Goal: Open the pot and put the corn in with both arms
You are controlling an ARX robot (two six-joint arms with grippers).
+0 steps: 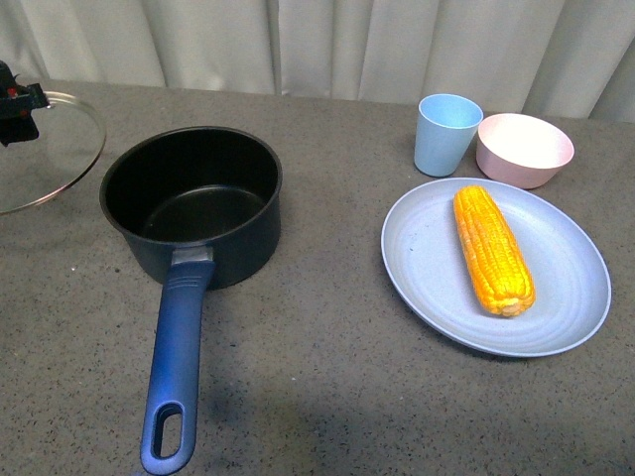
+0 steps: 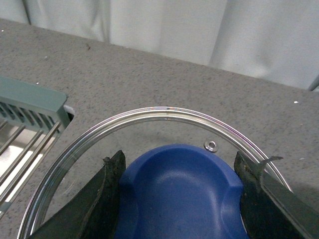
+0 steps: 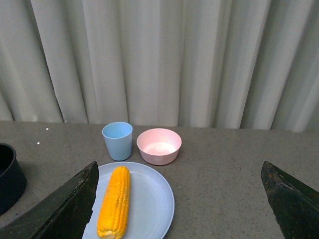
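The dark navy pot (image 1: 193, 203) stands open on the table, its long blue handle (image 1: 177, 367) pointing toward the front edge. My left gripper (image 1: 15, 109) is shut on the blue knob (image 2: 180, 194) of the glass pot lid (image 1: 50, 154) and holds it at the far left, beside the pot. The yellow-orange corn (image 1: 492, 249) lies on a light blue plate (image 1: 556, 297) at the right. My right gripper (image 3: 182, 209) is open and empty, back from the plate; the corn (image 3: 114, 200) lies near its one finger. An edge of the pot (image 3: 9, 174) shows there too.
A light blue cup (image 1: 445, 133) and a pink bowl (image 1: 524, 149) stand behind the plate. A grey-green rack (image 2: 30, 107) sits next to the lid in the left wrist view. White curtains hang behind the table.
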